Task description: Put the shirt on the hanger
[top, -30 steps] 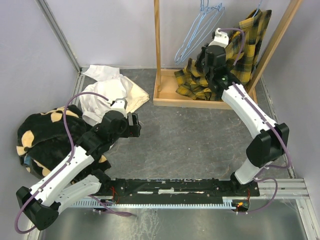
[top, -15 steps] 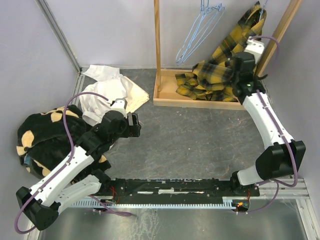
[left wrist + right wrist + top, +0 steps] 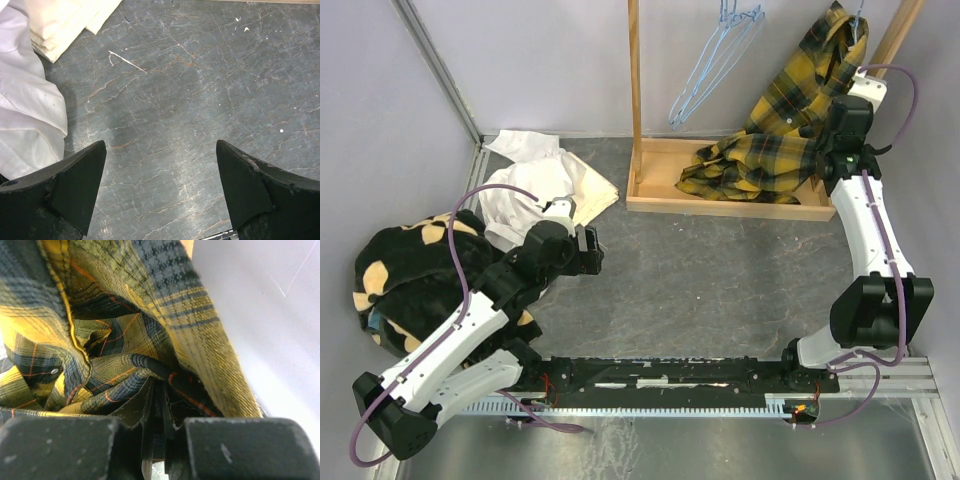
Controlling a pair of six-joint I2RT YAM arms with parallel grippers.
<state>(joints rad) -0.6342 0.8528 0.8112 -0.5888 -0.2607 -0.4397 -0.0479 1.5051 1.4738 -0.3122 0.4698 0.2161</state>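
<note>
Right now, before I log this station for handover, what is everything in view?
yellow and black plaid flannel shirt: one, yellow and black, draped from the rack's top right into its tray
light-blue wire hangers: at least two, light blue, hanging bare at the rack's top
wooden rack: one, light wood, far side
white garment: one, white, crumpled far left
cream folded cloth: one, cream, beside the white garment
black fleece with tan patches: one, left edge
grey stone-patterned table: one, grey
left tool: one, black, open over bare table
right tool: one, black, shut on the shirt
</note>
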